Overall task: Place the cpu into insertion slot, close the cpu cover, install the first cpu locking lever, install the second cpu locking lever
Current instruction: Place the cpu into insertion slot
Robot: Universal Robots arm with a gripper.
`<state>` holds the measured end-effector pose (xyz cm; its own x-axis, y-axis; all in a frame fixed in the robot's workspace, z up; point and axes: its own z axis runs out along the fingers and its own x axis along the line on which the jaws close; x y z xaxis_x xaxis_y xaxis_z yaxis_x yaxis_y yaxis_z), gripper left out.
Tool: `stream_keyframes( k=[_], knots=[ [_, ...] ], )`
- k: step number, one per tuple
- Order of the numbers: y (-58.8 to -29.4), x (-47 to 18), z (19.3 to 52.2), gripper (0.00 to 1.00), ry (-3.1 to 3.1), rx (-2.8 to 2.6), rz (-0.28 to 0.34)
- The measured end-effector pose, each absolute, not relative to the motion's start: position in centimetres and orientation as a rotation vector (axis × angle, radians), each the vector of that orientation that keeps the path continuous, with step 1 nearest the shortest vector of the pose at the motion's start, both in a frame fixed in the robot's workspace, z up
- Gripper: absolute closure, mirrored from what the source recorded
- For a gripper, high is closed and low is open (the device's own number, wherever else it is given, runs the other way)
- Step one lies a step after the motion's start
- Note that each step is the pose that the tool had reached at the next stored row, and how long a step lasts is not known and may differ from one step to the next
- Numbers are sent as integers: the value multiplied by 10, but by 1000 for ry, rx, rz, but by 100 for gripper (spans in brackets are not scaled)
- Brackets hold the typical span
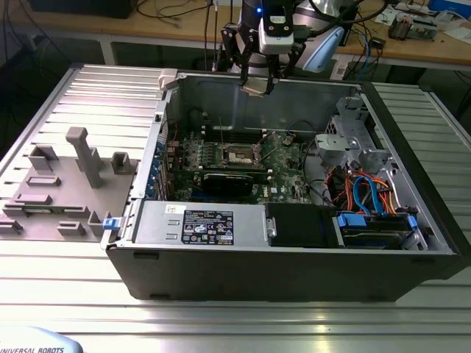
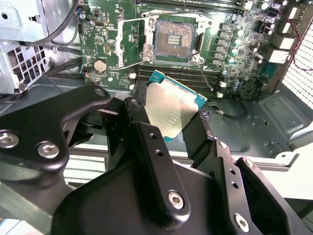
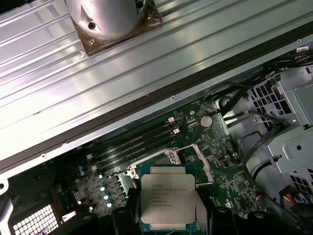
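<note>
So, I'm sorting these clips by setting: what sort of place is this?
Probably a robotics lab or workshop: an open computer case sits on a ribbed metal table, a wooden workbench behind it carries cables and electronics, and a robot gripper holds a cpu over the case.

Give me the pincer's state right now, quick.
Pincer: shut on the cpu, held in the air, apart from the insertion slot, which lies bare.
</note>
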<state>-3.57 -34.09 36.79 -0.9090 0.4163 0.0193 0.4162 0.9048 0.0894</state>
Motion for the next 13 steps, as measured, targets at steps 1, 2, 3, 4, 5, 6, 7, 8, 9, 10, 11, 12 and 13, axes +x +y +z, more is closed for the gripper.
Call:
stream_keyframes(
  k=[1,2,3,4,5,6,7,8,9,10,11,12,13],
  knots=[
    [-341,-36,368,46,3065,672,144],
    [-341,-36,368,46,3064,675,144],
    [-341,-36,368,46,3064,679,144],
    [-341,-36,368,46,3063,680,144],
    [-341,-36,368,46,3063,682,144],
    [-341,-36,368,46,3062,684,144],
    [-341,-36,368,46,3062,687,144],
    [-341,-36,368,46,3061,689,144],
    [-341,-36,368,46,3060,691,144],
    [-341,-36,368,46,3060,694,144],
    [-341,-36,368,46,3059,696,144],
    [-341,-36,368,46,3059,699,144],
    [-341,-36,368,46,3058,702,144]
  ],
)
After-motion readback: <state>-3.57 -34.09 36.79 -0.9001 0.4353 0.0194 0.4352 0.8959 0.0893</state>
